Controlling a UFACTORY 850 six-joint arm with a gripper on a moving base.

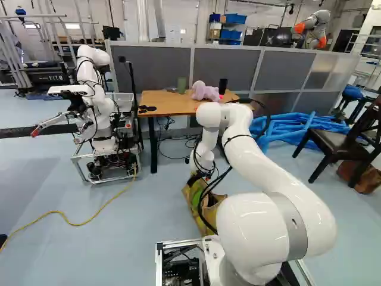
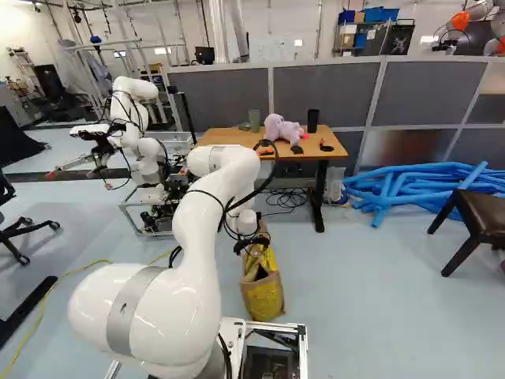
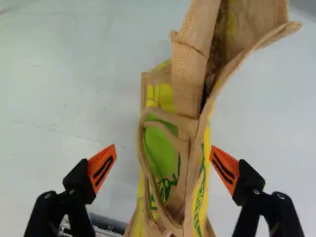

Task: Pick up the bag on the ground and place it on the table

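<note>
In the right base view my gripper (image 2: 252, 243) hangs over the top of the tan and yellow bag (image 2: 264, 298), which stands on the floor just ahead of the base. Seen from the wrist, the gripper (image 3: 163, 150) is spread wide, with the bag (image 3: 190, 148) and its handle between the fingers. One orange pad (image 3: 225, 168) is close beside the bag or touching it; bare floor shows between the other pad (image 3: 102, 167) and the bag. The wooden table (image 2: 225, 137) stands farther ahead, beyond the bag.
On the table are a pink plush toy (image 2: 282, 129), a green cup (image 2: 254, 120), a black cup (image 2: 313, 121) and small dark items. Another robot (image 1: 95, 101) stands left of it. Blue tubes (image 2: 418, 185) and a dark chair (image 1: 339, 143) are to the right; a yellow cable (image 1: 89, 220) crosses the floor.
</note>
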